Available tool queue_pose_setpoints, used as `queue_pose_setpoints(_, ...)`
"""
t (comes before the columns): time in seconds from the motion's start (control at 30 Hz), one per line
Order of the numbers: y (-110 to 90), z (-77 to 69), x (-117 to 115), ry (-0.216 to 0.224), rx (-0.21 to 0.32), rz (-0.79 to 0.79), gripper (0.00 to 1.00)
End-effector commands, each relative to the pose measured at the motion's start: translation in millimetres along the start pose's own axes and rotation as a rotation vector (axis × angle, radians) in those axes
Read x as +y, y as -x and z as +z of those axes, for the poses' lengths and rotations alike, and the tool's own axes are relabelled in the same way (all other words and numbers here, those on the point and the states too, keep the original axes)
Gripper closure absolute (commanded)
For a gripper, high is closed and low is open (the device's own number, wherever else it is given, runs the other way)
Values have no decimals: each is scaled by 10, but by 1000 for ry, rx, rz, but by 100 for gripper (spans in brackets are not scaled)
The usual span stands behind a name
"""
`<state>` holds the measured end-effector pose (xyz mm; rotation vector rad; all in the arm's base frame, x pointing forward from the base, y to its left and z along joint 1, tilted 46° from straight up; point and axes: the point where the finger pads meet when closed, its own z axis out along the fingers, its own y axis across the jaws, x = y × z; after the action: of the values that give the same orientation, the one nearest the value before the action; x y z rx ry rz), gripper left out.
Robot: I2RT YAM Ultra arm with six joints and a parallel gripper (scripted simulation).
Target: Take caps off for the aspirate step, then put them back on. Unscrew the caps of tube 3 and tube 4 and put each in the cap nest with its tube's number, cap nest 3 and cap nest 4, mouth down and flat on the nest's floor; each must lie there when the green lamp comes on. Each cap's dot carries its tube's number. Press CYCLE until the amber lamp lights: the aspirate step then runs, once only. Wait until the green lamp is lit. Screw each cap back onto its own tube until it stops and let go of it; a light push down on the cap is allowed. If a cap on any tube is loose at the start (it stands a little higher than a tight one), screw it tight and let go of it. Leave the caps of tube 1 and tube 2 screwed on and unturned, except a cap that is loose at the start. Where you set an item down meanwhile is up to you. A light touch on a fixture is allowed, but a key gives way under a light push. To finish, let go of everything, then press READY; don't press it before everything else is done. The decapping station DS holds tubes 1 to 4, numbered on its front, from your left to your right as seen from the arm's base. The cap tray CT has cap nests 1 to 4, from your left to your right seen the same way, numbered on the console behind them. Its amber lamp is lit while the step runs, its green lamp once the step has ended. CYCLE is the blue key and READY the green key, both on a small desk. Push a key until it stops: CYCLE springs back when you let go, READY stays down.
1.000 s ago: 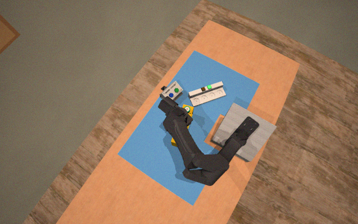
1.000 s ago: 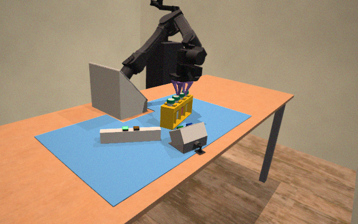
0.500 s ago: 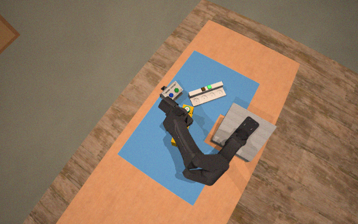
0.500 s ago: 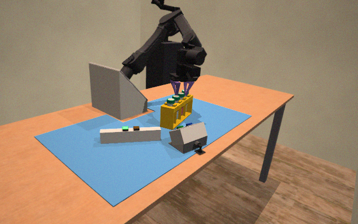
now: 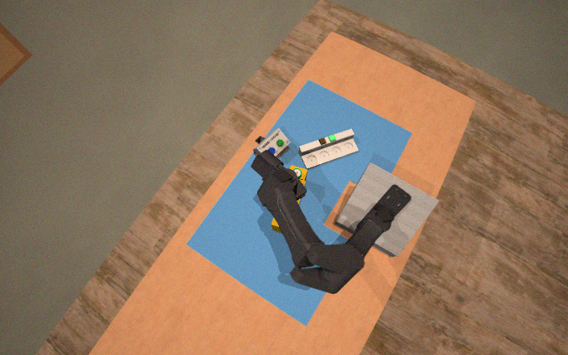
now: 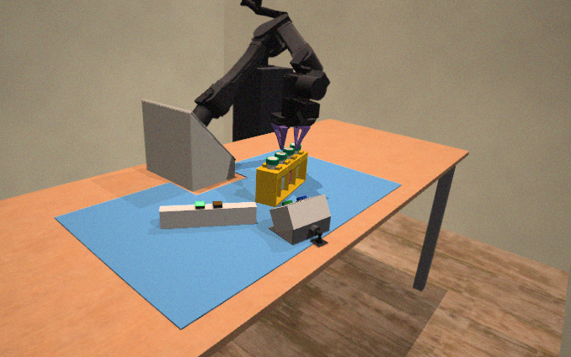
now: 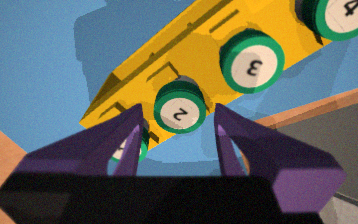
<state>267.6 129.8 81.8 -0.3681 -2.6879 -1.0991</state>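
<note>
The yellow decapping station (image 6: 281, 177) stands on the blue mat with green-rimmed caps on all its tubes. In the wrist view, cap 2 (image 7: 179, 107) lies between my purple fingers with a gap on each side. Cap 3 (image 7: 252, 61) and cap 4 (image 7: 340, 17) lie further right. Cap 1 is partly hidden behind the left finger. My gripper (image 7: 178, 111) (image 6: 290, 135) is open and empty, just above the caps. The cap tray (image 5: 329, 148) shows empty nests. Its green lamp (image 5: 332, 137) is lit and its amber lamp (image 5: 322, 141) is dark.
The small desk (image 5: 272, 143) holds the blue key (image 5: 271, 150) and the green key (image 5: 280, 142), close beyond the station. A grey wedge-shaped base (image 6: 183, 145) carries the arm at the mat's edge.
</note>
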Motion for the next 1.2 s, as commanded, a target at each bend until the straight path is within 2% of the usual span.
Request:
queue_pose_setpoints(0.0,11,-121,-1,3,-9,-2,51)
queue_pose_setpoints(0.27,10,-360,-2,2,-9,-2,51)
queue_pose_setpoints(0.5,10,-365,-2,2,-9,-2,51)
queue_pose_setpoints(0.53,83,-366,-42,2,-10,-85,100)
queue_pose_setpoints(0.6,230,-368,-122,1,-10,-252,100)
queue_pose_setpoints(1.0,1112,-380,-598,0,-12,-257,100)
queue_pose_setpoints(1.07,1112,-380,-598,0,-12,-257,100)
queue_pose_setpoints(1.13,1236,-382,-665,0,-12,-257,100)
queue_pose_setpoints(1.17,1236,-382,-665,0,-12,-257,100)
